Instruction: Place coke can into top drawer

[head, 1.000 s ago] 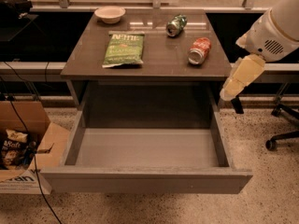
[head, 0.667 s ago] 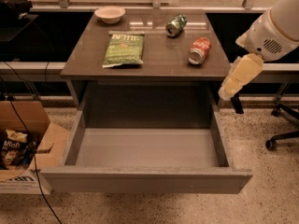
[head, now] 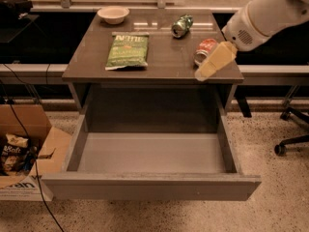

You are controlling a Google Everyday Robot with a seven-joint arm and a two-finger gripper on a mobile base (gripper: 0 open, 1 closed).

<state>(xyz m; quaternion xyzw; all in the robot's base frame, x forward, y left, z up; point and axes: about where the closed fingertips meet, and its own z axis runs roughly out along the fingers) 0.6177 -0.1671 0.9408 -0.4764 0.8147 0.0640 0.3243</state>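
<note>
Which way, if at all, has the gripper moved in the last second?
Yes. Against the table, the gripper has gone up-left, from off its right front corner to beside the coke can.

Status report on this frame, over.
Gripper beside small red coke can lying on brown tabletop. Wide grey top drawer open. Nothing in the way.

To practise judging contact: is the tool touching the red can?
Cannot tell: the camera view has the tool overlapping the red can on the tabletop, depth unclear.

Office-like workroom: speckled hard floor [head: 285, 197], a rolling chair base [head: 292, 142] at right, a cardboard box [head: 21, 122] at left. The robot's hand [head: 203, 72] hangs over the tabletop's [head: 164, 57] near right edge.
</note>
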